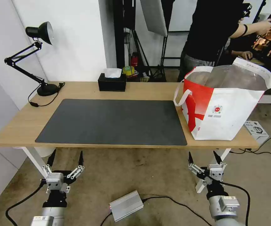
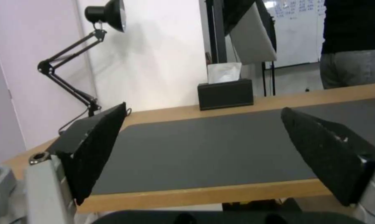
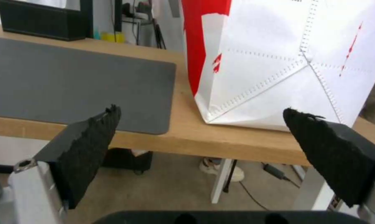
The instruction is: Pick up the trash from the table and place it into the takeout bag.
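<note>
Even bright indoor light, soft shadows; wrist views slightly soft; head view edges bend, wide-angle.

black desk lamp (image 1: 38, 47) far-left corner | black tissue box (image 1: 112, 82) back edge | silver box (image 1: 126, 205) on floor | small white box (image 1: 256, 129) on floor

Each arm ends in a silver-grey cylindrical wrist segment carrying a block-shaped metal mounting housing. The left gripper (image 1: 66, 158) and right gripper (image 1: 203, 158) are identical: two black, tapering, pointed fingers (image 2: 97, 149) on silver linkage bars. The inner finger faces carry coarse black textured padding with ragged edges. A black cable runs from each wrist. A round fastener sits on the silver finger base.
</note>
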